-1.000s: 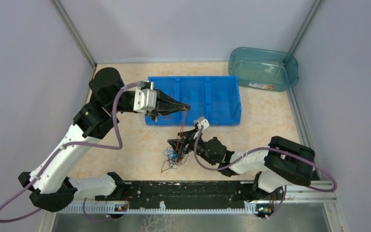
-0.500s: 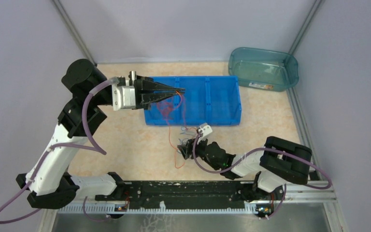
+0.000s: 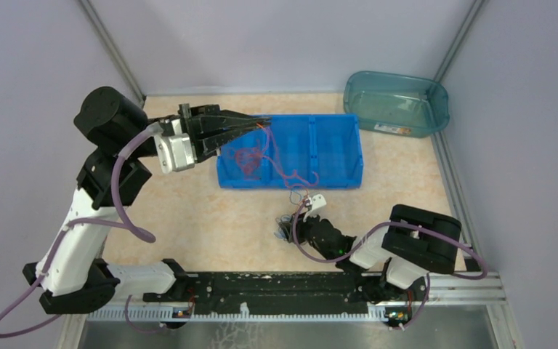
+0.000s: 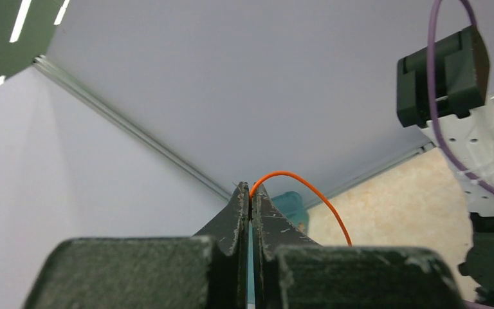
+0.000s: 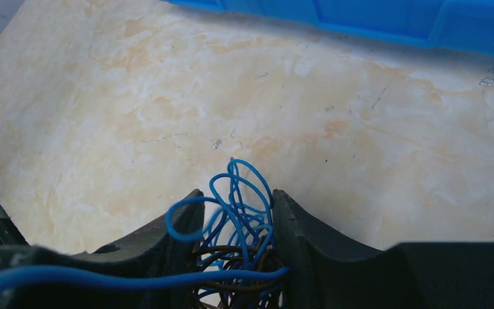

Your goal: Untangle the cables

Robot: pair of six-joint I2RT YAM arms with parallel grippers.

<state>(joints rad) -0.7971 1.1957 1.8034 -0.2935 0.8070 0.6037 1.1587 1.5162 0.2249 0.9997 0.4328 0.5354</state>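
My left gripper (image 3: 261,125) hangs over the left end of the blue bin, shut on an orange-red cable (image 3: 245,157). That cable droops into the bin's left compartment and trails over the front wall toward the table. In the left wrist view the jaws (image 4: 251,193) pinch the orange cable (image 4: 309,188) at their tips. My right gripper (image 3: 285,231) lies low on the table in front of the bin. Its fingers (image 5: 235,201) press from both sides on a small tangle of blue and black cables (image 5: 244,212).
The blue bin (image 3: 334,145) with three compartments stands mid-table. A teal tub (image 3: 396,102) sits at the back right corner. A black rail (image 3: 290,285) runs along the near edge. Grey walls close in on the left, back and right.
My left gripper rose and swung left and back, drawing the orange-red cable out of the tangle into the bin. My right gripper shifted nearer and right, and narrowed on the blue and black tangle.
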